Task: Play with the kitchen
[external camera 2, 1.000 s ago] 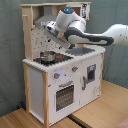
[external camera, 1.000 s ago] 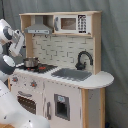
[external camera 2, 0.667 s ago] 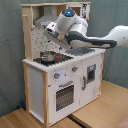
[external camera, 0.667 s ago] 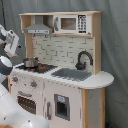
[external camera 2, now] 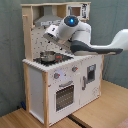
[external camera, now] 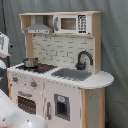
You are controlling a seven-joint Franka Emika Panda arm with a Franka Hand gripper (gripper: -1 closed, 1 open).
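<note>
— First exterior view: any writing on the kitchen [external camera: 60, 75]?
— None legible. Only there the sink [external camera: 71, 74] shows.
— The pincer?
— Can't tell; in the second exterior view the arm [external camera 2: 75, 35] hangs above the pot [external camera 2: 47, 55].

Kitchen [external camera: 60, 75] upright; pot [external camera: 31, 62] on hob [external camera: 36, 66].
</note>
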